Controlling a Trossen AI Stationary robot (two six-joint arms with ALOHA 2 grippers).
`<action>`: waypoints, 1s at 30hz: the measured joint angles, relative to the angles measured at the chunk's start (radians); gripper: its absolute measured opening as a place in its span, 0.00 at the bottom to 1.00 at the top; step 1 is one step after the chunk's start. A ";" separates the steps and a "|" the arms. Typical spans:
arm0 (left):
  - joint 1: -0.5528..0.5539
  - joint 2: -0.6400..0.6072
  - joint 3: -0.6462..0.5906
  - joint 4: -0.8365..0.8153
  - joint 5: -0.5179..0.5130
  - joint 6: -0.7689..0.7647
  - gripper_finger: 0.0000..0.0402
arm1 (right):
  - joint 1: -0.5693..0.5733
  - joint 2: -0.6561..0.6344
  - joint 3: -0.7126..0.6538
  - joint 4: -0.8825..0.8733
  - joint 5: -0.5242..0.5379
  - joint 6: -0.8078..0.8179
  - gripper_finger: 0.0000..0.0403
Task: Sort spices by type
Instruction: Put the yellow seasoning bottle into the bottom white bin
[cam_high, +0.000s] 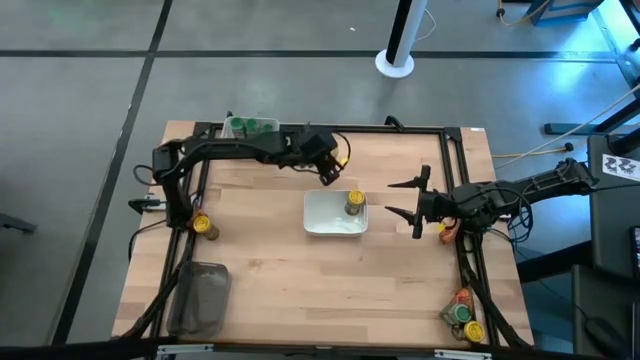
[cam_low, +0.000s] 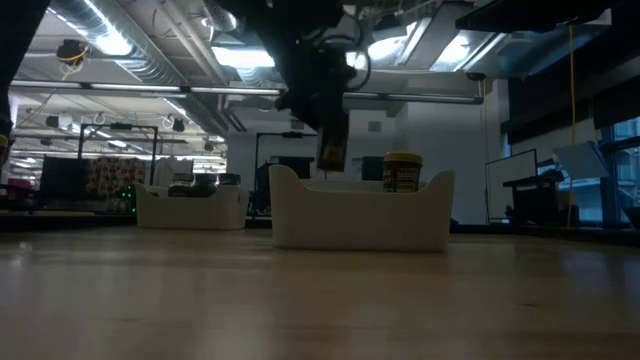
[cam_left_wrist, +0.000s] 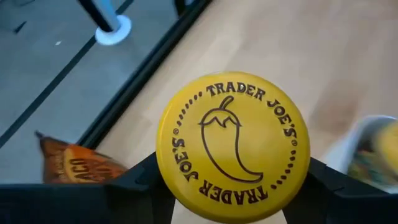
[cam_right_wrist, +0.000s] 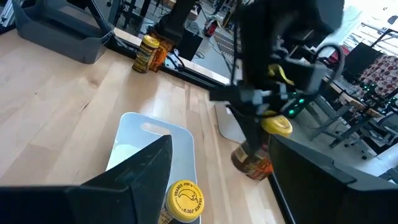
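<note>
spices lay scattered over the surface (cam_high: 270, 300). at the far left edge stood one yellow-lidded jar (cam_high: 204, 226). the left claw (cam_high: 328, 172), just beyond the white tray (cam_high: 322, 222), was closed on a second yellow-lidded jar (cam_left_wrist: 232, 147), gripped by its sides between both fingers. a good placement, i judged, meant carrying it over the tray, lowering it upright beside the jar already in the tray (cam_high: 354, 202), then letting go. the right claw (cam_high: 408, 198) waited right of the tray, fingers spread, holding nothing. more spices (cam_high: 463, 318) sat at the near right corner.
</note>
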 joint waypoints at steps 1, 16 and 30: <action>-0.016 -0.007 0.000 0.000 0.000 0.000 0.51 | 0.000 0.000 0.000 0.001 0.000 0.000 0.66; -0.238 -0.020 0.000 -0.022 0.012 0.023 0.51 | 0.000 0.000 0.000 0.002 0.000 0.000 0.66; -0.297 0.003 -0.075 0.066 0.012 -0.033 0.51 | 0.000 0.000 0.000 0.005 0.000 0.013 0.66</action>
